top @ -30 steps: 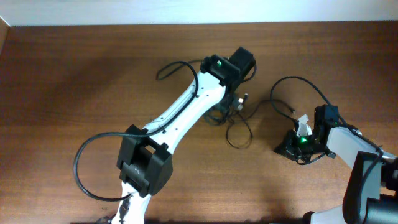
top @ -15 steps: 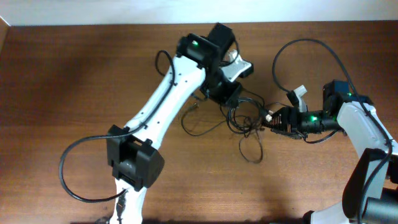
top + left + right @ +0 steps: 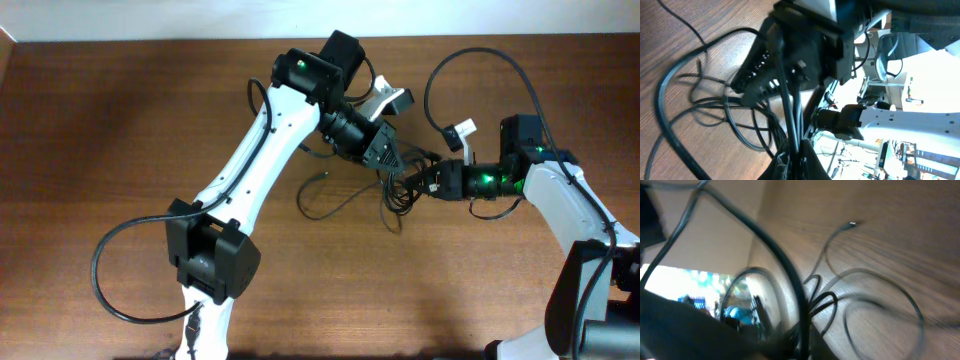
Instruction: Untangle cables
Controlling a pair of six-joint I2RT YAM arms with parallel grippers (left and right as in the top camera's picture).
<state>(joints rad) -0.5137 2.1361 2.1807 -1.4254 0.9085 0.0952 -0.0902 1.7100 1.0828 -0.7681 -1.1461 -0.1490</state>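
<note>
The thin black cables [image 3: 335, 203] hang in a tangle of loops above the brown table, between the two arms. My left gripper [image 3: 392, 165] reaches down into the tangle from the upper left. In its wrist view its fingertips [image 3: 796, 162] are shut on a cable strand, and more cable loops [image 3: 735, 135] hang over the wood. My right gripper [image 3: 412, 185] comes in from the right and almost meets the left one. Its wrist view is blurred, but a cable runs down into the shut jaws of the gripper [image 3: 802, 347]. A small plug end [image 3: 852, 225] shows beyond a loop [image 3: 880, 280].
The table's far edge [image 3: 320, 38] meets a white wall. A thick arm wire [image 3: 110, 270] loops beside the left base, and another thick wire [image 3: 480, 60] arches above the right arm. A white tag [image 3: 462, 130] hangs on it.
The right gripper moved left into the tangle, opened and shut again on a strand. The left gripper shifted right and higher. The cables spread into wider loops.
</note>
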